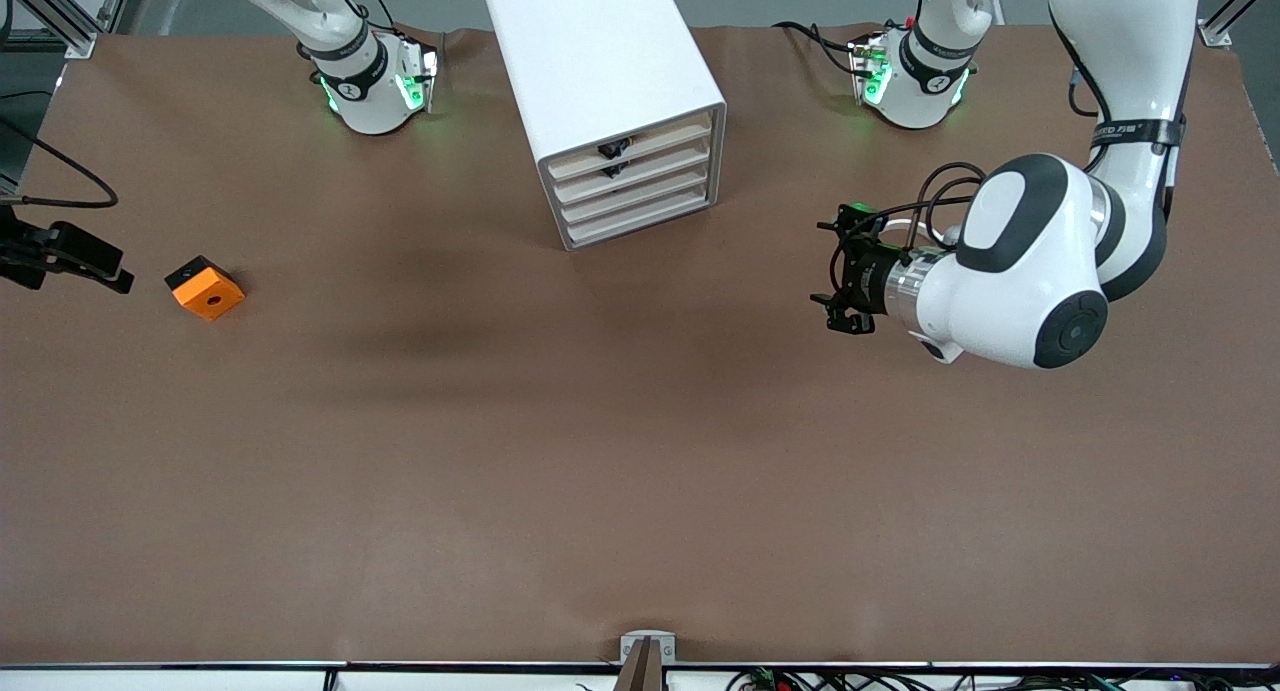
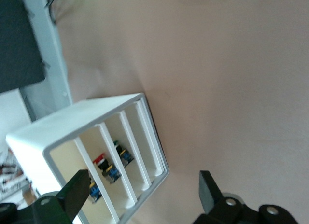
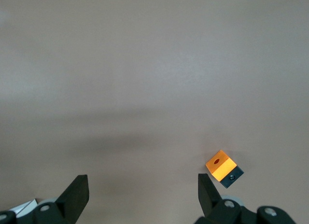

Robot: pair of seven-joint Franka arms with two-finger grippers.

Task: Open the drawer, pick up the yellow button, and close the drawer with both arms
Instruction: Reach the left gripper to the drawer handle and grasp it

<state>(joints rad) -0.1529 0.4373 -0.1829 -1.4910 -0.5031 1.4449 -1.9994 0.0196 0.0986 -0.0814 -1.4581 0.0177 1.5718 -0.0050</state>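
Bare table (image 1: 640,451) before the cabinet (image 1: 610,101)

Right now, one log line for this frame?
phase: before reach | drawer: shut | left gripper: fingers open, empty, beside cabinet | right gripper: fingers open, empty, over table near orange block

We see a brown table (image 1: 600,451) covered in a plain mat. An orange square block (image 1: 206,288) with a hole in its top face and a black side sits near the table edge at the right arm's end, slightly tilted on the mat. Black cables (image 1: 60,181) trail over that same edge, farther from the front camera than the block. A small grey bracket (image 1: 647,647) sits at the middle of the table's nearest edge.
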